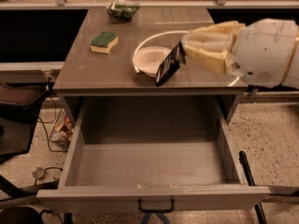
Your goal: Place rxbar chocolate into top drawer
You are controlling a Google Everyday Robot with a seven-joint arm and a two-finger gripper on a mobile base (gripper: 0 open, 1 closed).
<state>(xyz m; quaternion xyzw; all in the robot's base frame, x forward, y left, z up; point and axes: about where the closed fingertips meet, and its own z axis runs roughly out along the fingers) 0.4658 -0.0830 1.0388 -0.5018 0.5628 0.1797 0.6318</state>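
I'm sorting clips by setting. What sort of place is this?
Probably a lab or workshop: speckled hard floor, loose cables, an open grey drawer. The gripper holds a snack bar over the countertop.

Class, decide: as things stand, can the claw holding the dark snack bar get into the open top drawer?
Probably yes. The claw, shut on the rxbar chocolate, hangs above the tabletop near its front edge; the top drawer is pulled out below it, with nothing showing between them.
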